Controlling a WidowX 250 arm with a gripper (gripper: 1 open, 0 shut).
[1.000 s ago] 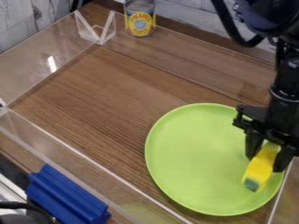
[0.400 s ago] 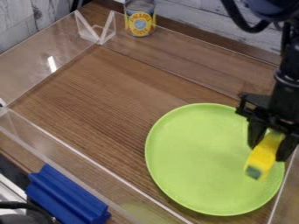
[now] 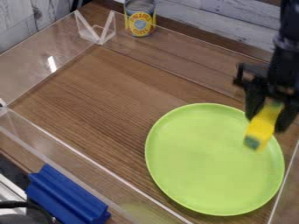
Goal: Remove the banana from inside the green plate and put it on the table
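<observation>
Banana [image 3: 261, 125], stubby and yellow with a greenish lower tip, hangs nearly upright from the gripper [image 3: 267, 103], its upper end pinched between the dark fingers and its lower end pointing down and a little toward the left of the picture. The gripper is clamped on the fruit, jaws drawn in tight around its top, and it points straight down from the black arm that enters at the right edge of the view. The banana appears clear of the green plate [image 3: 198, 166]: it sits over the plate's far right rim as the camera sees it, with the lime surface showing below and to the left of its tip, and no part of it seems to touch the plastic. The plate itself lies flat on the table [image 3: 128, 87], near the right front corner, its round face bare. The brown wood-grain top stretches away to the left and back, glossy, closed in by clear acrylic walls [image 3: 35, 54]. Against the far wall stands a can with a yellow label [image 3: 140, 21], with a small clear stand [image 3: 93, 28] just to its left, both well apart from the plate. A blue block [image 3: 65, 199] lies outside the near wall at the lower left.
</observation>
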